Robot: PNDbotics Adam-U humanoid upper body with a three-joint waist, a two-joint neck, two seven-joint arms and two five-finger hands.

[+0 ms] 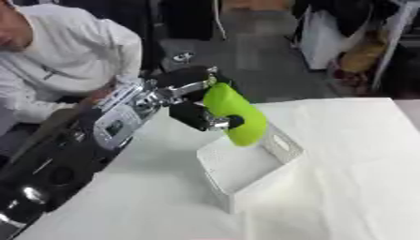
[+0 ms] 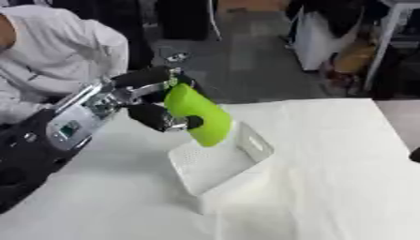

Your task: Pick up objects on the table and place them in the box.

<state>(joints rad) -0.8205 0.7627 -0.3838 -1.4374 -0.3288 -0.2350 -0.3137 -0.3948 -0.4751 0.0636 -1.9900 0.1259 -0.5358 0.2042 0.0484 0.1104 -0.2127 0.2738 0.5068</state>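
**A:** Nearest the camera, below and to the left of the working hand, what shows?

**B:** One black and silver arm (image 1: 74, 150), the robot's left. It comes in from the lower left corner and climbs up and to the right toward its hand. It passes over the white table (image 1: 344, 187), which fills the lower part of both views.

**A:** And the box?

**B:** One white box (image 1: 246, 164), open at the top, stands on the table just below and to the right of the hand. Its far wall has a slot cut in it for a handle. I can see nothing lying inside it.

**A:** What is the hand doing?

**B:** The left hand (image 2: 160, 117) has its fingers and thumb curled round one bright green object (image 2: 197, 115). The piece is long, rounded and tilted. Its upper end is at the fingers, and its lower end hangs over the far corner of the box, close to the rim. I cannot tell whether it touches the rim.

**A:** How many things are there to pick up?

**B:** Just that one green piece, and it is off the table, held in the hand.

**A:** The other hand?

**B:** Only a bit of the right hand shows, at the right edge of the right eye view.

**A:** Beyond the hand?

**B:** One person in a white top (image 1: 65, 61) sits up and to the left of it, at the far edge of the table, touching nothing.
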